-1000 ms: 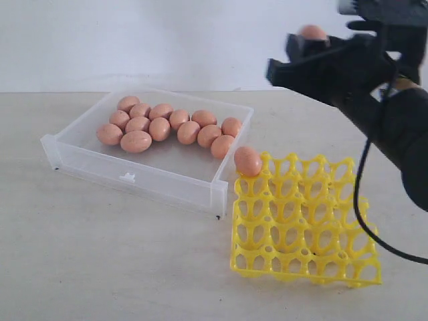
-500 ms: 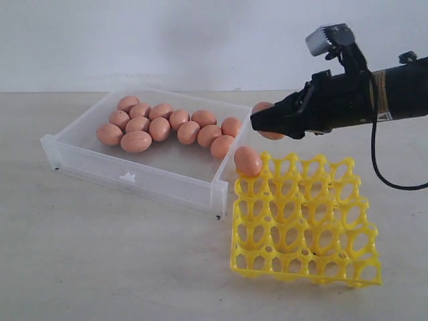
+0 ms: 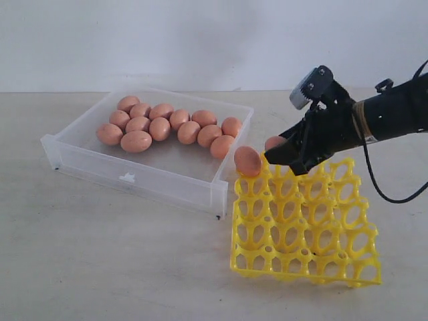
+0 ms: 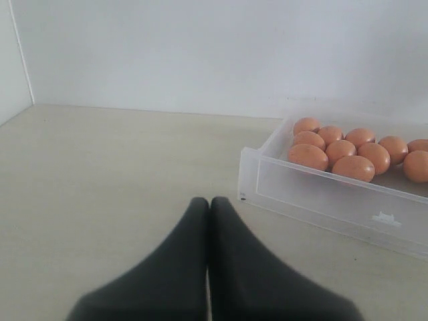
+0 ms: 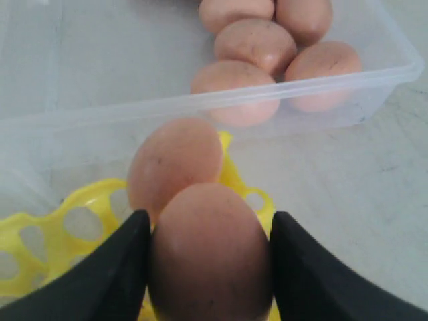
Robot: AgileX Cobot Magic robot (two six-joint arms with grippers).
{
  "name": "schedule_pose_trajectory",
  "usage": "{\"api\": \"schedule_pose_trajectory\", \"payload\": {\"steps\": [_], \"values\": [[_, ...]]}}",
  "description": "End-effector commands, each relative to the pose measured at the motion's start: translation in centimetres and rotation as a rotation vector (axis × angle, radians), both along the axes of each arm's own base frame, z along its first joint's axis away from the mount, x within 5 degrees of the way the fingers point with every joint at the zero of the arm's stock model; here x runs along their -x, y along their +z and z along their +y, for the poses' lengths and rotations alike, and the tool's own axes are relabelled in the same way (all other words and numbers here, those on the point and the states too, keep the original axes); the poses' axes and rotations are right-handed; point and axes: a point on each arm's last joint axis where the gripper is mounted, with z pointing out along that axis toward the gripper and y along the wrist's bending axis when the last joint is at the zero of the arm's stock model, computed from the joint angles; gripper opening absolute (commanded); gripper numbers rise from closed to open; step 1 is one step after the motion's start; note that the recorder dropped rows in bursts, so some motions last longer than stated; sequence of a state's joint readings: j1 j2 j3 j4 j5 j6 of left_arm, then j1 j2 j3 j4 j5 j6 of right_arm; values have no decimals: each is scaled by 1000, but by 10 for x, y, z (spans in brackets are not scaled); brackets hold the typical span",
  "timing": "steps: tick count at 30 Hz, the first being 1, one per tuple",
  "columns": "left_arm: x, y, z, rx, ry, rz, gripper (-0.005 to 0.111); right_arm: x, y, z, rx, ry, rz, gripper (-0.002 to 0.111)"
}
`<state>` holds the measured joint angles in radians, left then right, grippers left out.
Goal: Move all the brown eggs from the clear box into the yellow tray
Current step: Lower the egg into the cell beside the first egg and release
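Several brown eggs (image 3: 160, 127) lie in the clear box (image 3: 134, 175) at the left; they also show in the left wrist view as eggs (image 4: 341, 150) inside the box (image 4: 321, 197). One egg (image 3: 247, 160) sits in the far left corner cell of the yellow tray (image 3: 301, 247). My right gripper (image 3: 279, 152) is shut on another brown egg (image 5: 210, 257), held low over the tray's back row, just right of the seated egg (image 5: 175, 160). The left gripper (image 4: 209, 200) is shut and empty, above bare table short of the box.
The tray (image 5: 80, 227) stands tight against the clear box's near right corner (image 3: 219, 194). A black cable (image 3: 381, 187) hangs from the right arm beside the tray. A pale wall runs behind the table.
The right arm has swung down and leftward with its egg, from high at the upper right to just above the tray's back row. The left gripper's earlier position is not shown.
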<state>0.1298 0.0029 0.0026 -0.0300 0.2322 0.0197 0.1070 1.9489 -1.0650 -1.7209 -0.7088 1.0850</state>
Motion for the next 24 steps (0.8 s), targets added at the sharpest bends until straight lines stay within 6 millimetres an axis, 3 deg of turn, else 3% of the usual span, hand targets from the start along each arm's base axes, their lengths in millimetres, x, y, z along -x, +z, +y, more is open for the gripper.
{"api": "schedule_pose_trajectory", "payload": {"steps": [1,4,10,12,24], "values": [[0,1,0,4,-6,-6,-4,-6,-5,1,-70,-36,-1,0],[0,1,0,4,-6,-6,-4,-9,-5,1,-106,-75,-8,1],[0,1,0,4,-6,-6,-4,-9,-4,2,-120,-72,-2,49],[0,1,0,4,-6,-6,-4,-9,-5,1,-113,-82,0,58],[0,1,0,4,-6,-6,-4,-10,5,1,-132,-101,-21,61]]}}
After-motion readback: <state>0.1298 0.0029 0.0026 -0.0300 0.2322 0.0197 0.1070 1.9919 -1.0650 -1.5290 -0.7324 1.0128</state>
